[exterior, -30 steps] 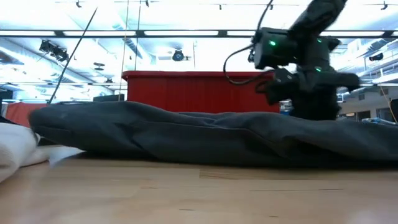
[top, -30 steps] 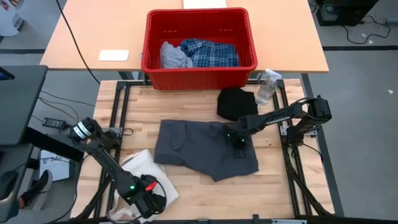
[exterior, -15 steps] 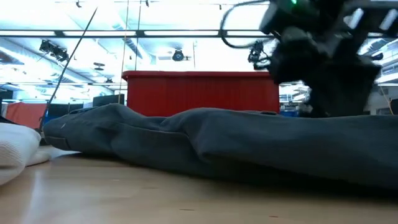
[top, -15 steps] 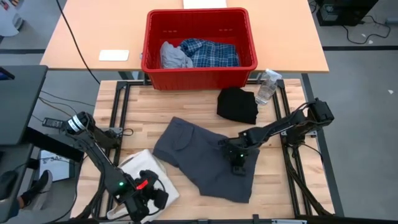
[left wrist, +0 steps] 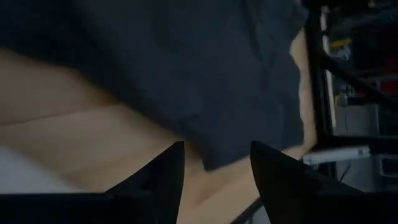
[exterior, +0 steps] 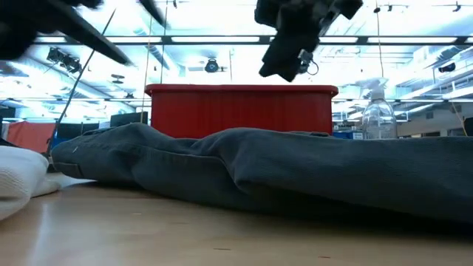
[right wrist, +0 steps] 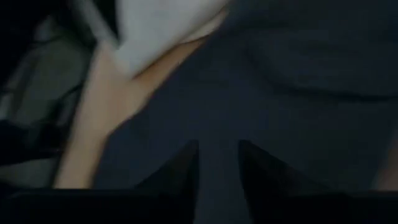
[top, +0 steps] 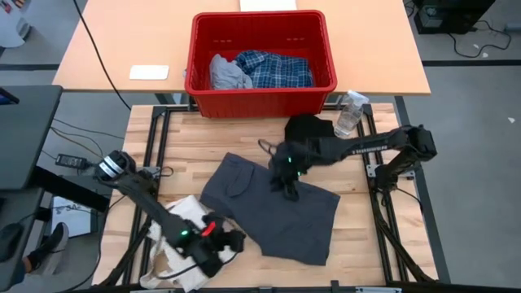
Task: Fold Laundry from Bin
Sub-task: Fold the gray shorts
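A dark grey garment (top: 273, 207) lies spread but rumpled at the table's centre, not yet folded, while a black folded piece (top: 311, 135) sits at about one o'clock from it. The red bin (top: 260, 91) at twelve o'clock still holds a light grey piece (top: 227, 72) and a plaid shirt (top: 275, 68), so most of the task is left. The right gripper (top: 286, 181) hangs over the garment's upper edge with fingers parted, holding nothing; the left gripper (top: 232, 242) at seven o'clock, beside the cream tote bag (top: 177, 221), also has its fingers apart and empty.

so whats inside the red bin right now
In the red bin: a blue-and-white plaid shirt and a light grey piece beside it. Anything beneath them is covered and cannot be seen.
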Motion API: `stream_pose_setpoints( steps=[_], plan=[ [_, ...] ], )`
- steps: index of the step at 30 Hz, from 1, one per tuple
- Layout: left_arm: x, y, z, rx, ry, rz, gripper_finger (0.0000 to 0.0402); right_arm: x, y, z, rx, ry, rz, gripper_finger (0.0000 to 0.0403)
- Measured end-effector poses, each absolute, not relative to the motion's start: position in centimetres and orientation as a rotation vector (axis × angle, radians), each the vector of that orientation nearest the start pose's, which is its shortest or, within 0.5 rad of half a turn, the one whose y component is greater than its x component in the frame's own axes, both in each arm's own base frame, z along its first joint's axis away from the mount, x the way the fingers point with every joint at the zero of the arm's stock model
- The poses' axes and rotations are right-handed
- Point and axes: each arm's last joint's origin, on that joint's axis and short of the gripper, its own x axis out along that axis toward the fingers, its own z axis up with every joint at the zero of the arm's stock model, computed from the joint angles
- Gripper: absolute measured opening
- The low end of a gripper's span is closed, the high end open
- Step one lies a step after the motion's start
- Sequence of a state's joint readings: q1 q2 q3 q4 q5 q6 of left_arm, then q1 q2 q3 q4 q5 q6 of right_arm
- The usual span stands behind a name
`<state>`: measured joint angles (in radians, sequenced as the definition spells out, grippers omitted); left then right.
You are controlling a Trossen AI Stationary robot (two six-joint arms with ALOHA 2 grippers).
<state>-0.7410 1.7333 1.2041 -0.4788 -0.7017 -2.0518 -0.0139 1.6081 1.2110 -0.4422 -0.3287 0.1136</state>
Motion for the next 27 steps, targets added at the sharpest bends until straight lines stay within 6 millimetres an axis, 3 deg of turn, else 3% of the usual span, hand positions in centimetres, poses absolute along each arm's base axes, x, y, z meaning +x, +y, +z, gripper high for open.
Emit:
stream_pose_setpoints(
  steps=[4,11,15,21,27],
  plan=[
    [29.7,-21.7,19.5,-1.386,0.519,0.696,0.0211,34.3,-3.0,26.4,0.232,0.824,0.155,0.0186],
    [31.7,-20.7,17.3,-1.503,0.65,0.732,0.0281,33.0,-8.3,24.7,0.376,0.908,0.11,0.0283],
    [32.4,-18.6,17.0,-1.471,0.638,0.831,0.031,32.4,-9.4,23.6,0.39,0.91,0.147,0.031],
    [33.5,-15.3,15.9,-1.406,0.685,0.954,0.0318,32.9,-10.1,20.3,0.454,0.979,0.215,0.0312],
    [34.9,-14.0,14.4,-1.447,0.802,0.932,0.0318,34.3,-10.5,16.5,0.483,1.033,0.217,0.0312]
  ],
)
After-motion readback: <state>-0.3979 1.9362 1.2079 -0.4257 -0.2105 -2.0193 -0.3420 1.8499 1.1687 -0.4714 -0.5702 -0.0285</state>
